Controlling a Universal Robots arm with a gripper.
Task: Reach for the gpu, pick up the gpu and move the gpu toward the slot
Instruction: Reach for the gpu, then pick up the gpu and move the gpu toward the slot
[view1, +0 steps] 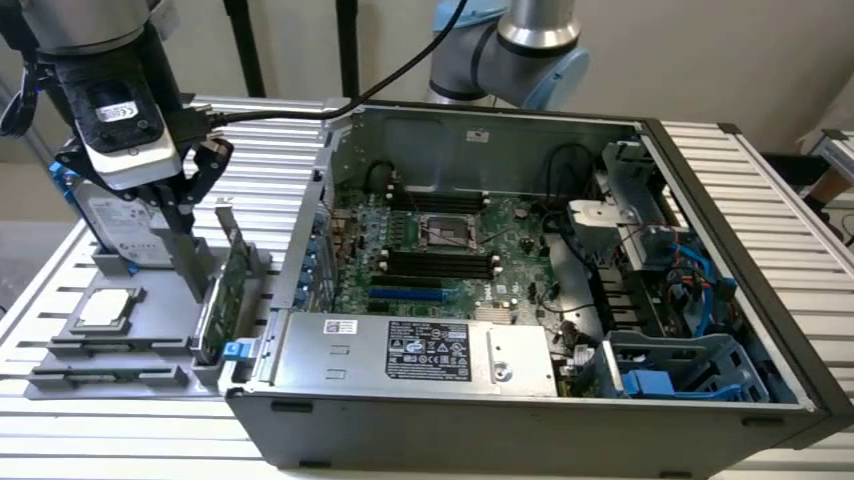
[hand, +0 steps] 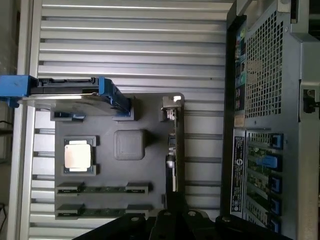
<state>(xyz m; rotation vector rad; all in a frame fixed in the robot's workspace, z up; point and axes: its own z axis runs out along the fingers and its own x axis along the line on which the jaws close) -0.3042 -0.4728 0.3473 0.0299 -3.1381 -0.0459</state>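
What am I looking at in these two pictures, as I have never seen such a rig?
This is one robot arm with a gripper at its end. The exterior view comes from a camera off the arm; the wrist view from a camera on its wrist, looking down. On the slatted metal table sit an open computer case and a grey holder tray. The tray carries a hard drive with blue rails, a square processor chip, memory sticks and the gpu, a green card standing on edge. The gripper is close over the gpu, which stands in the tray.
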